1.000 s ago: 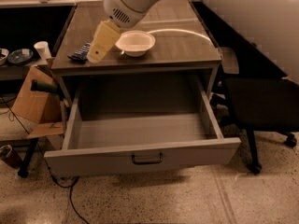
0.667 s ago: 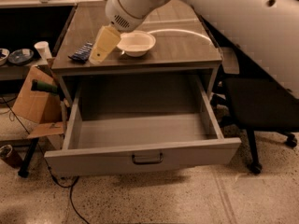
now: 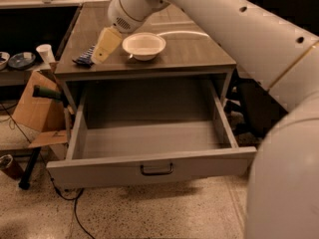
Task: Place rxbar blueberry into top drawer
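Note:
The rxbar blueberry (image 3: 83, 57) is a small dark navy bar lying on the wooden tabletop (image 3: 199, 51) near its front left corner, partly hidden behind my gripper. My gripper (image 3: 103, 48), with pale yellow fingers, hangs over the left part of the top, just right of the bar and left of the white bowl (image 3: 144, 45). The top drawer (image 3: 149, 168) is pulled wide open below the tabletop, its grey inside bare, with a small dark handle (image 3: 156, 170) at the centre of its front panel.
My large white arm (image 3: 234, 29) crosses the right side of the view. A cardboard box (image 3: 35, 108) stands left of the table on the floor. A white cup (image 3: 45, 53) and dishes (image 3: 15, 59) sit on a low shelf at the far left. A cable (image 3: 75, 203) lies on the floor.
The gripper has shifted slightly over the table's left part, staying next to the bar. The bar, bowl and drawer have not moved.

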`<state>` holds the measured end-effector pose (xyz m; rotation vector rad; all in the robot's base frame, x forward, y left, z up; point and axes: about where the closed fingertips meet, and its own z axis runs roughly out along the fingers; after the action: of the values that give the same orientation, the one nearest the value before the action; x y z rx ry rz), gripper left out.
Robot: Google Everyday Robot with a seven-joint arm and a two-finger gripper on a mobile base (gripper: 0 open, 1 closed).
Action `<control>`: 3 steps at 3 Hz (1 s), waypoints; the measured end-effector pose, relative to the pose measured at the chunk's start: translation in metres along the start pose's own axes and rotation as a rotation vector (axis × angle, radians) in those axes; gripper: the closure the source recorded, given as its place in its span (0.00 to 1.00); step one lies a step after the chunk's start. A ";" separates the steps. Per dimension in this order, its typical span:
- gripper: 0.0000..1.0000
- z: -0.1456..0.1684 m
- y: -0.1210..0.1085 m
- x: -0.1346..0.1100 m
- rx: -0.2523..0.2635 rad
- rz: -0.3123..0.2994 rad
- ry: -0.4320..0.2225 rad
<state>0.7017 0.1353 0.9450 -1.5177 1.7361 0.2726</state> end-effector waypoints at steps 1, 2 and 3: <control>0.00 0.074 -0.010 -0.026 -0.078 -0.006 -0.040; 0.00 0.074 -0.011 -0.026 -0.078 -0.006 -0.040; 0.00 0.080 -0.012 -0.022 -0.073 0.006 -0.059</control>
<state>0.7452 0.1980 0.9114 -1.5413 1.7015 0.3844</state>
